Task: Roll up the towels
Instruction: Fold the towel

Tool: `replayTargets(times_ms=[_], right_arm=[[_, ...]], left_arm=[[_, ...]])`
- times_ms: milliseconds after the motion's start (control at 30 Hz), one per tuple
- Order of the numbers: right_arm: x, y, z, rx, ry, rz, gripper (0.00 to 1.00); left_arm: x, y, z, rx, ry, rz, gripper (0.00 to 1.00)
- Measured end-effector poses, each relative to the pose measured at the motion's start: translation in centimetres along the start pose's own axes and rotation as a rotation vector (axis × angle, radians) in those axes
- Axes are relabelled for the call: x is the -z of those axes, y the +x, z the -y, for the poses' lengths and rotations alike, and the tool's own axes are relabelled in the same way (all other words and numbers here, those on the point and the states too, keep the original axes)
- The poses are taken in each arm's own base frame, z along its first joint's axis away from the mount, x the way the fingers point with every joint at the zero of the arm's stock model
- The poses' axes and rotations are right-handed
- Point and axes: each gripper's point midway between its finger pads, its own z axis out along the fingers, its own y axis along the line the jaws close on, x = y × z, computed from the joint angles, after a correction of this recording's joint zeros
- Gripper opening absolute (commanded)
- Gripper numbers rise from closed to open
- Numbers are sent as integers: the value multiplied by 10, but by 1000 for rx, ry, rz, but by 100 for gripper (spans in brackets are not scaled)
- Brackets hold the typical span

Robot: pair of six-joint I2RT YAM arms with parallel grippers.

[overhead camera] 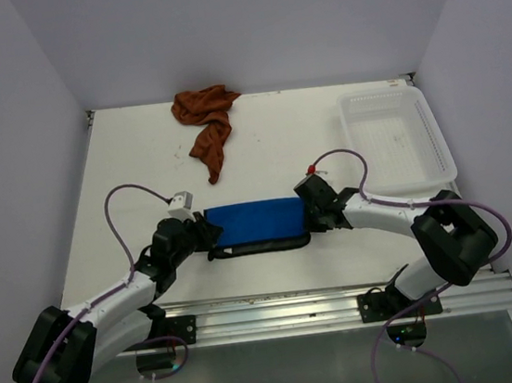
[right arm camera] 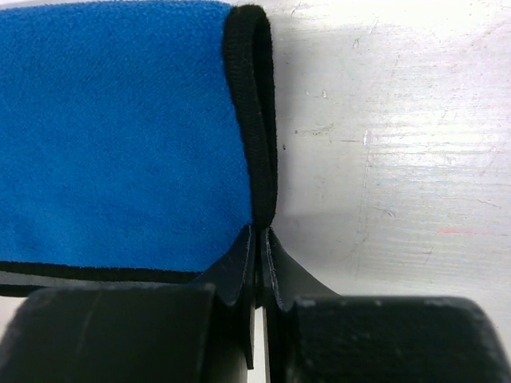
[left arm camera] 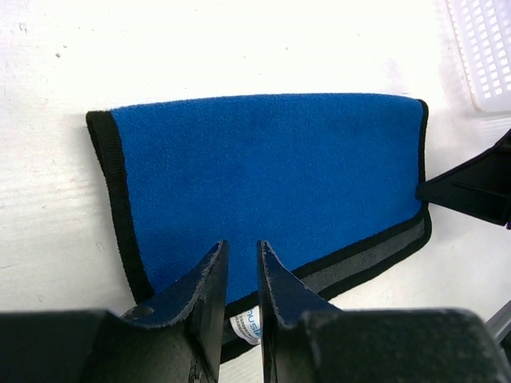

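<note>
a white plastic mesh basket (overhead camera: pixel 397 137), rectangular and shallow with a perforated floor and low slotted walls, sits flat near the far right corner of a white, scuffed tabletop (overhead camera: pixel 140 159). the basket's right wall runs along the table's right edge. in the left wrist view one corner of the basket (left arm camera: pixel 485 48) shows at the top right, its grid of small square holes plain to see. the tabletop carries small dark specks and faint scratches; the right wrist view shows fine scrape lines and a short pinkish mark on it (right arm camera: pixel 459 231). a silver aluminium rail (overhead camera: pixel 280 312) with grooves runs along the table's near edge. plain pale grey walls (overhead camera: pixel 245 25) enclose the table on three sides.
</note>
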Motion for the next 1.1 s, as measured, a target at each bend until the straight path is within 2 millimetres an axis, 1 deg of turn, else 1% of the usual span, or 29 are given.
replayTargets(times_ms=[133,267,400,500,633,733,833,967,1100], right_arm=[[2,0,3,18,15,-1,0],[7,4,13,52,49,-22,0],[20,8,26,95,94,-41,0],[33,2,30,116,110,-28,0],[52,-10,30,128,105,9,0],[62,-19,26,138,95,28,0],[67,-23,24,154,94,32,0],[71,-24,24,176,93,25,0],[77,-31,17,192,78,38,0]], left_arm=[[0,-3,1,0,-2,5,24],[0,-1,-1,3,-11,-1,24],[1,-2,0,17,-9,2,24],[1,-2,0,21,-9,1,24],[1,-1,1,28,-6,-1,22],[1,1,4,46,9,-8,22],[2,6,4,67,18,-20,21],[0,14,0,85,-1,-49,12],[0,26,-9,104,-43,-91,10]])
